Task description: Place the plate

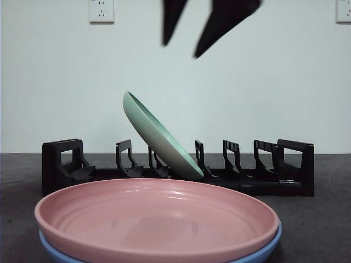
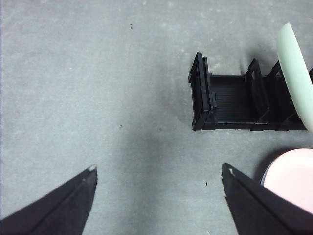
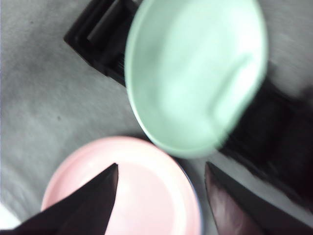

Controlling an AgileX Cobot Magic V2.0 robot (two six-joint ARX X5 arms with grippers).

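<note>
Pink plate (image 1: 156,216) (unmarked) before rack (image 1: 178,167)

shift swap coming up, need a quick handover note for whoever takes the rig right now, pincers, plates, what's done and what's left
Right pincer: open, empty, above the plates; it shows at the top of the front view.
Left pincer: open, empty, over bare table beside the end of the black dish rack.
Green plate: in the rack, leaning tilted in a slot, nothing holding it.
Pink plate: flat in front of the rack, stacked on a blue plate.
Done: the green plate is in the rack, but not properly seated.
Left: pink and blue plates are not yet in the rack; setting the green one right is probably next.
</note>
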